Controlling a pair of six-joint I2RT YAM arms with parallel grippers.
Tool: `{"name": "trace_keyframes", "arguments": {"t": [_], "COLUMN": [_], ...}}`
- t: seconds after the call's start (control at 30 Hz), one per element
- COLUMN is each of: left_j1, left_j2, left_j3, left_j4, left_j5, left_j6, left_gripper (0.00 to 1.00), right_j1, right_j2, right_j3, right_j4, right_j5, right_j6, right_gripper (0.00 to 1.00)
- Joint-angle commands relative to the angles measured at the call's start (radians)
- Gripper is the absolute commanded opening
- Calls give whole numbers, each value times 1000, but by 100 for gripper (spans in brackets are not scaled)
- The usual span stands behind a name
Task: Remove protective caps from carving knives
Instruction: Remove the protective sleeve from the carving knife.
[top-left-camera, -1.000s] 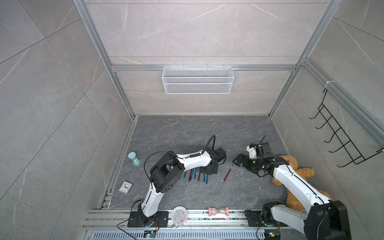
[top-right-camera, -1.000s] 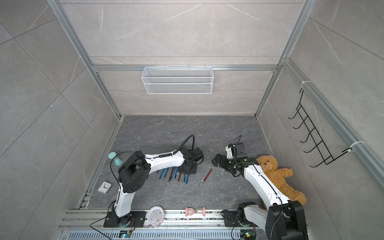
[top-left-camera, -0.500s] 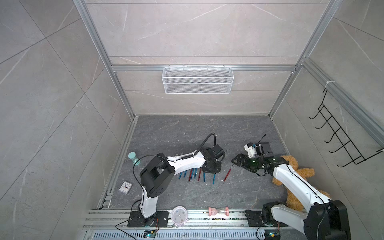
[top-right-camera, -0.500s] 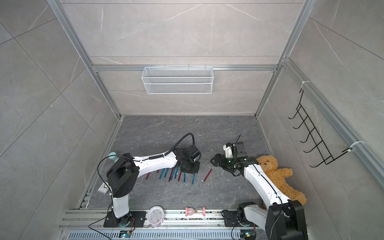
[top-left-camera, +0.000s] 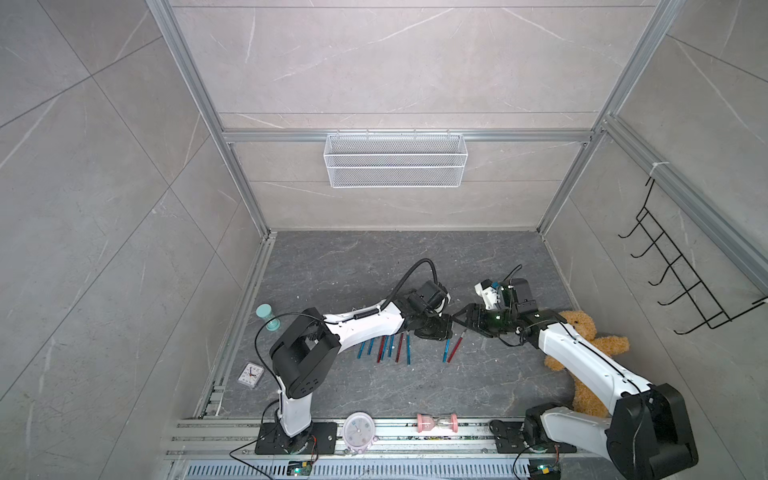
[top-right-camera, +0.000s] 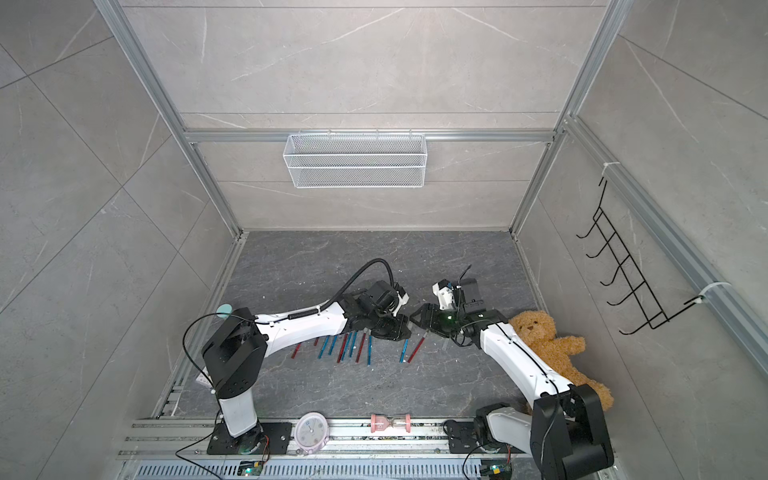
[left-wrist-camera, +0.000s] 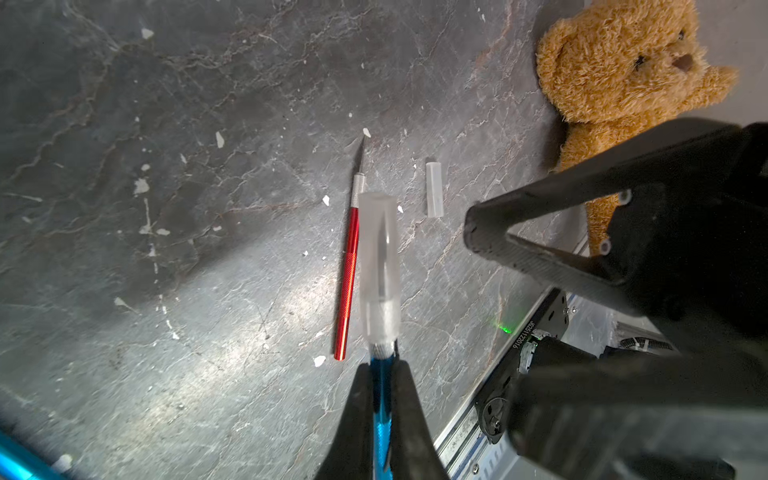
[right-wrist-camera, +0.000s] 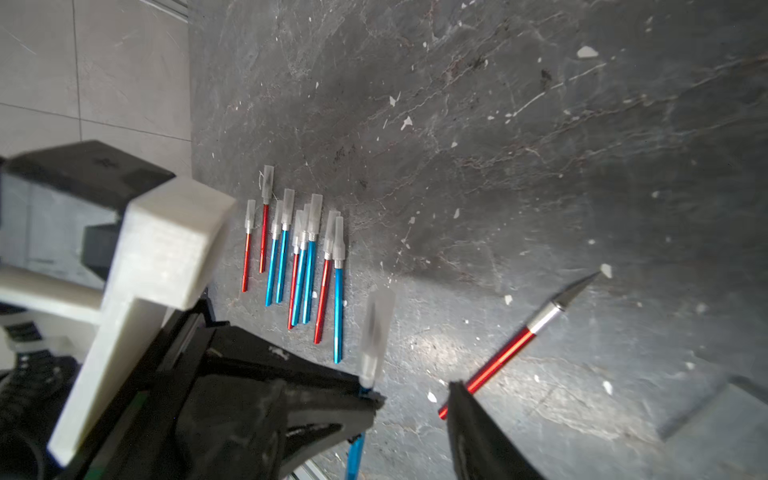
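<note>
A frosted cap (left-wrist-camera: 379, 266) sheathes the blue knife (left-wrist-camera: 381, 395), blade dimly visible inside

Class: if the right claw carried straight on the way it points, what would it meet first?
The right claw would probably meet the translucent cap on the blue knife in the left claw; depth is uncertain.

Evenly bright, soft and diffuse light, with pale glare patches on the dark grey veined stone floor (left-wrist-camera: 266, 299) — blurred translucent plastic cap (right-wrist-camera: 376, 328).
</note>
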Motion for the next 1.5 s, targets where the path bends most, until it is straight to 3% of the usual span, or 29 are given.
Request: {"name": "trace_keyframes", "arguments": {"t": [0.0,0.57,1.0,1.47], "left_j1": [2,2,1,0], "left_j2": [-33,-44,-56,-53], "left_j3": [-1,-12,-20,-24], "left_j4": [35,50,57,31], "left_j5": [38,34,30,17], "left_j6": [16,8,10,16], "left_gripper": [0,0,0,0], "right_j1": [16,68,79,80], "right_j2": [19,99,136,135], "right_j3": [5,-2,-12,-10], "right_j4": [54,133,160,178], "right_j5": [-6,39,59,122], "right_j6": [33,97,127,154], "right_gripper": [55,26,27,11]}}
